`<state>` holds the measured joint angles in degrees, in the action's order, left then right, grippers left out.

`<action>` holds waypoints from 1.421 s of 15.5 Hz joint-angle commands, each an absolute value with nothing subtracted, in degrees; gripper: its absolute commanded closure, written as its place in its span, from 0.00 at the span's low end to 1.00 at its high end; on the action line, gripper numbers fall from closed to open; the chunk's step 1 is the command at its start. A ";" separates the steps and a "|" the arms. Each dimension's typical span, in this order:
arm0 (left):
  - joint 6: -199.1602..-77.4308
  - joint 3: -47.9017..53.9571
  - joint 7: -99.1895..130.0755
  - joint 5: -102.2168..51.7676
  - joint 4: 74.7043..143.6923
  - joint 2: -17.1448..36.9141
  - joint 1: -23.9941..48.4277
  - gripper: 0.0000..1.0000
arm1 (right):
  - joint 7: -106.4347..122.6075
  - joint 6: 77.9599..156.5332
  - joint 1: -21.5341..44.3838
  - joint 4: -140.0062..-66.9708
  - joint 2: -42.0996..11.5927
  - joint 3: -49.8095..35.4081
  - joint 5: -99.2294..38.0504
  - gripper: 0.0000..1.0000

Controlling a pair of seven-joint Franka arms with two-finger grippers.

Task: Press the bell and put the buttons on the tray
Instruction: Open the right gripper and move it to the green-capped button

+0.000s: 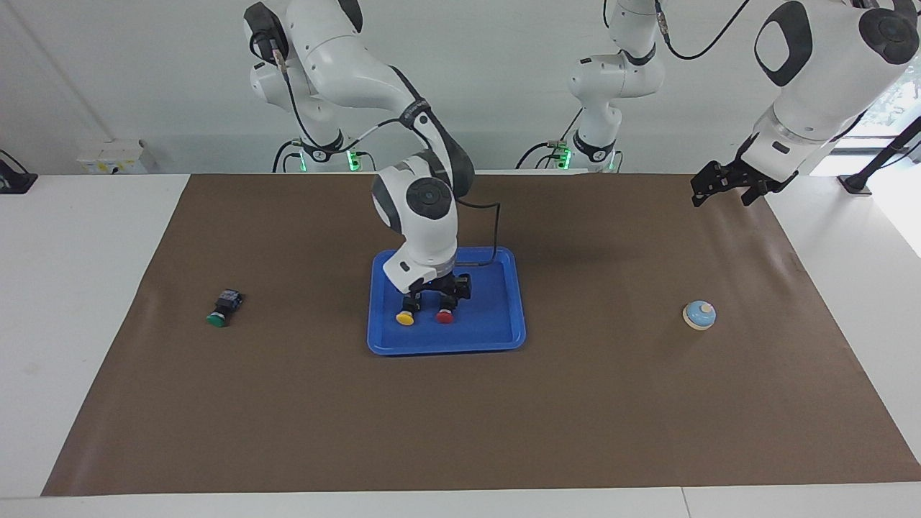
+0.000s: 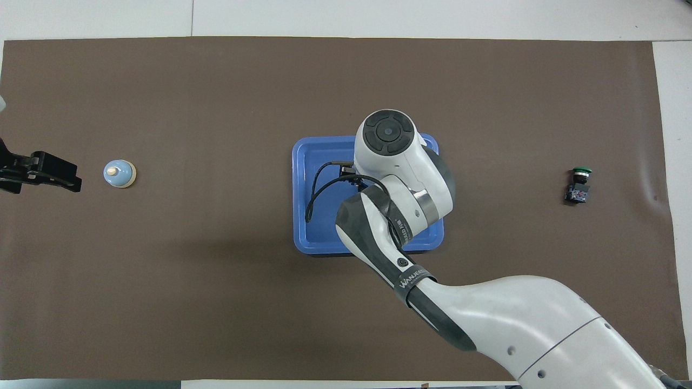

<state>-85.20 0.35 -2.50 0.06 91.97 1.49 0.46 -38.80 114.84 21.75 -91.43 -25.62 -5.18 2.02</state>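
Releasing: right gripper sits low over the blue tray, its fingers spread apart just above the red button, which rests on the tray floor and looks let go
Tray contents: yellow button lies just beside the red one, both toward the edge of the tray away from the robots
Outstanding: green button lies on the brown mat, well apart from the tray toward the right arm's end
Bell: light-blue bell stands on the mat toward the left arm's end
Waiting: left gripper hangs unclenched and empty over the mat's corner by its own base
Risk: a fingertip may catch the red button's black body on the way up and tip it, or knock it into the yellow one, since the two sit so close
Views: facing view shows both buttons and the fingers; overhead view hides them all under the right arm's wrist, yet shows the green button and bell plainly
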 commanded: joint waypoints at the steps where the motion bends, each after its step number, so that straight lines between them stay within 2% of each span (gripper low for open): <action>1: -85.96 0.18 -2.02 0.00 93.25 0.09 0.44 0.00 | -34.31 109.80 14.88 -92.90 -19.53 -5.63 1.41 0.00; 5: -85.96 0.18 -2.02 0.00 93.25 0.09 0.53 0.00 | -13.95 103.89 2.41 -95.35 -14.51 -5.54 1.67 0.00; 8: -85.96 0.18 -2.02 0.00 93.25 0.09 0.53 0.00 | -1.79 105.37 -6.39 -98.95 -12.83 -5.54 2.46 0.00; 11: -85.96 0.18 -2.02 0.00 93.25 0.09 0.44 0.00 | 5.96 115.54 -13.51 -107.72 -10.29 -5.54 2.46 0.00; 15: -85.96 0.18 -2.02 0.00 93.25 0.09 0.53 0.00 | 9.49 136.89 -18.54 -124.95 -5.89 -5.54 2.37 0.00; 22: -85.96 0.18 -2.02 -0.09 93.25 0.09 0.44 0.00 | 9.58 147.11 -18.63 -130.16 -8.26 -5.62 2.11 0.00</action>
